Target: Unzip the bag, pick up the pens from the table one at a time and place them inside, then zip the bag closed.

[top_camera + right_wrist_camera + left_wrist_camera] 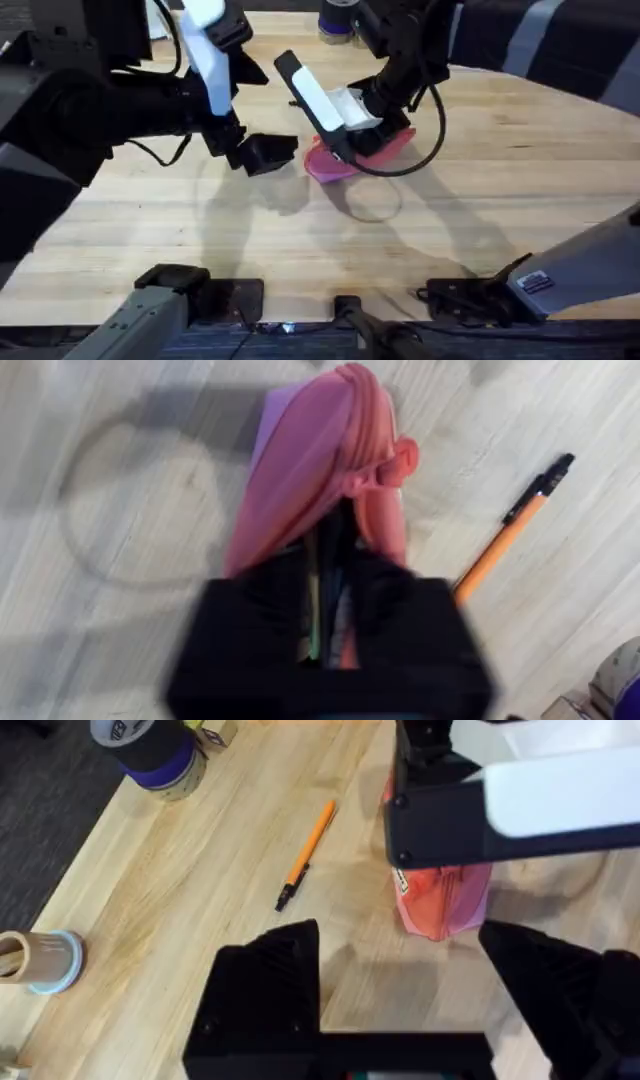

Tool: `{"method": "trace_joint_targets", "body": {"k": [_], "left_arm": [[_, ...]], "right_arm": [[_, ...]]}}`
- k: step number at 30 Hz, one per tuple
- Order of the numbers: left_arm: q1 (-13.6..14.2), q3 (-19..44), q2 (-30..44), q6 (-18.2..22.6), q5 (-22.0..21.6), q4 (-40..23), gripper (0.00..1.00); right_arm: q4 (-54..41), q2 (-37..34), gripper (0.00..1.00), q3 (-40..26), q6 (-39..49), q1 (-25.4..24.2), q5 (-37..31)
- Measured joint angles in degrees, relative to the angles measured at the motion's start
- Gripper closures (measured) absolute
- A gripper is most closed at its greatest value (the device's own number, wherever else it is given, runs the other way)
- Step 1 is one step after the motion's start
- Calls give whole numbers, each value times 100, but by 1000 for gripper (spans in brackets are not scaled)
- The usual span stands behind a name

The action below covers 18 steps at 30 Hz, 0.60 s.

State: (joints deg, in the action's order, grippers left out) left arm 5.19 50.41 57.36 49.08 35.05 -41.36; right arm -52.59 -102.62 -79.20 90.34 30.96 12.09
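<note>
- At the pink bag's near end, the right jaws (325,610) are slightly open and opening; something dark and slim sits between them, unclear what.
- Left jaws (400,990) hang released above the tabletop (200,890), just beside the bag.
- Orange pen (308,852) lies on the tabletop near the bag.
- Risk: the soft fabric may slip or bunch, blocking the opening.
- Tape roll (150,750) bears lettering, and the bag a small tag; neither is readable.
</note>
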Motion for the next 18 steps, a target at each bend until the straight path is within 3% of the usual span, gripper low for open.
{"method": "trace_joint_targets", "body": {"k": [5, 7, 18], "left_arm": [[0, 0, 0, 0, 0, 1, 7], [0, 0, 0, 0, 0, -1, 7], [0, 0, 0, 0, 0, 1, 7]], "right_arm": [[10, 0, 56, 0, -9, 0, -5], [10, -1, 9, 2, -12, 0, -4], [13, -1, 6, 0, -137, 0, -5]]}}
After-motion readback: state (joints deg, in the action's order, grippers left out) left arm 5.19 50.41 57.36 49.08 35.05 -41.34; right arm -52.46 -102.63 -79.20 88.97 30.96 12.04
